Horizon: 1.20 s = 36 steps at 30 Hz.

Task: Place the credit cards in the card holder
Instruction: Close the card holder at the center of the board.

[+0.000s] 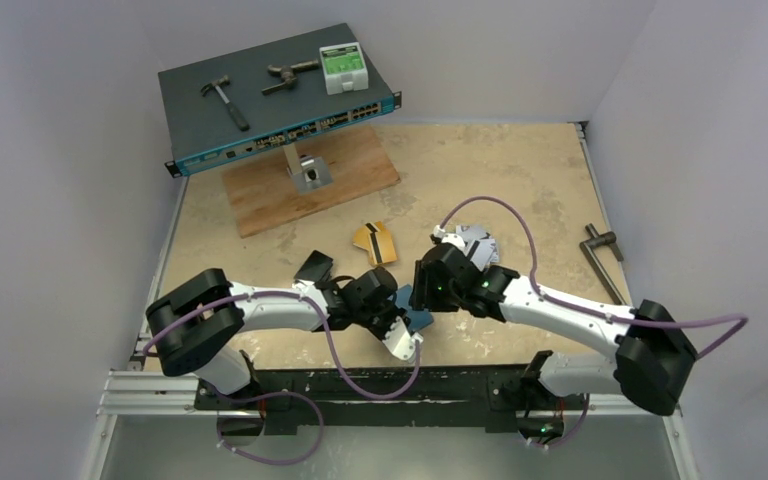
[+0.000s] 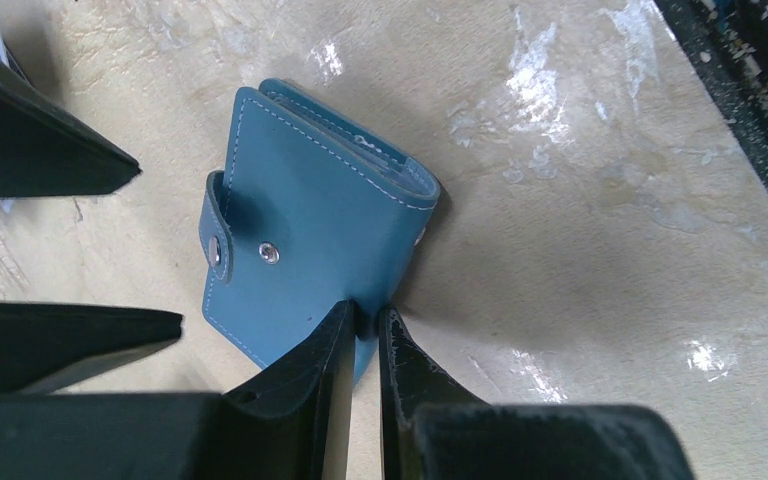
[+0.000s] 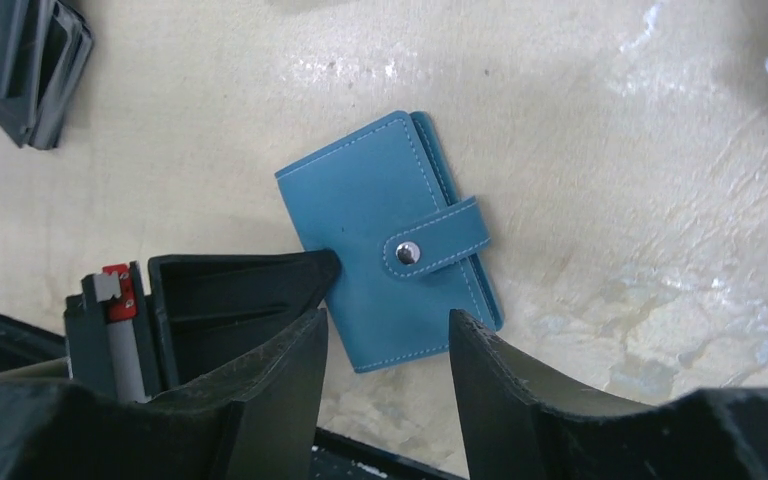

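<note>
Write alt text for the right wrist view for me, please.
A folded teal card holder lies on a beige table, just ahead of the open right pincer. The left pincer grips its left edge; a dark stack sits top left.

Card holder: we see only a teal sliver of the card holder on the desk, between the two arm ends.
Left gripper: the left gripper meets the holder's left side; we cannot read its jaws.
Right gripper: the right gripper is right over it.
Cards: gold-orange card lies just beyond; silver-grey cards lie right of it.
Back left: network switch over a wooden board, with a hammer on top.
</note>
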{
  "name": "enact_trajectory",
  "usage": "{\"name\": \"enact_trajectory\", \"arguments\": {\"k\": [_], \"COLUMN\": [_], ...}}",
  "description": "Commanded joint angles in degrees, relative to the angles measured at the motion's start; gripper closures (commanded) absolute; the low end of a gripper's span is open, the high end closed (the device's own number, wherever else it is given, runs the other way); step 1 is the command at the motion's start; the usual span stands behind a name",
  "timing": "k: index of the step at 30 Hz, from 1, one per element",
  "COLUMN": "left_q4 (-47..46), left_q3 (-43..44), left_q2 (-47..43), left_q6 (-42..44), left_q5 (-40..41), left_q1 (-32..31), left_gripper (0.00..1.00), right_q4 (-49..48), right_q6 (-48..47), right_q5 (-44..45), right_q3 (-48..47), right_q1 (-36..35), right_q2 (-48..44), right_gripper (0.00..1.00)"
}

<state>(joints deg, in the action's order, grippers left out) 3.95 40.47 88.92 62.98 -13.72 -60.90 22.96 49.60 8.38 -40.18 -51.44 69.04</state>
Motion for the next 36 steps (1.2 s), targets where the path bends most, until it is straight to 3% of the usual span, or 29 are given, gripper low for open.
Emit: {"name": "enact_trajectory", "arguments": {"k": [1, 9, 16, 23, 28, 36], "left_q4": [1.0, 2.3, 3.1, 3.6, 4.0, 4.2], "left_q3": [1.0, 1.2, 1.8, 2.1, 2.4, 2.2], "left_q2": [-0.6, -1.3, -1.4, -1.6, -1.5, -1.6], "left_q6": [-1.3, -0.9, -0.9, -1.0, -1.0, -1.0], "left_q5": [-1.2, -2.0, -2.4, -2.6, -2.8, -2.9], "left_q1": [1.0, 1.5, 1.5, 1.5, 1.5, 1.5], "left_gripper": [0.99, 0.99, 0.99, 0.99, 0.99, 0.99], "right_q4": [2.4, 6.1, 8.8, 10.0, 9.0, 7.9], "right_q6": [-6.1, -9.9, -11.3, -12.6, -12.6, -11.7], "right_q5": [3.1, 7.4, 10.0, 10.3, 9.8, 9.8], "right_q3": [-5.7, -12.2, -14.7, -16.3, -16.7, -16.3], "right_q1": [-0.8, -2.9, -3.8, -4.7, -5.2, -5.2], "right_q2": [5.6, 13.7, 16.0, 18.3, 19.9, 19.5], "right_gripper": [0.52, 0.54, 0.71, 0.61, 0.61, 0.79]}}
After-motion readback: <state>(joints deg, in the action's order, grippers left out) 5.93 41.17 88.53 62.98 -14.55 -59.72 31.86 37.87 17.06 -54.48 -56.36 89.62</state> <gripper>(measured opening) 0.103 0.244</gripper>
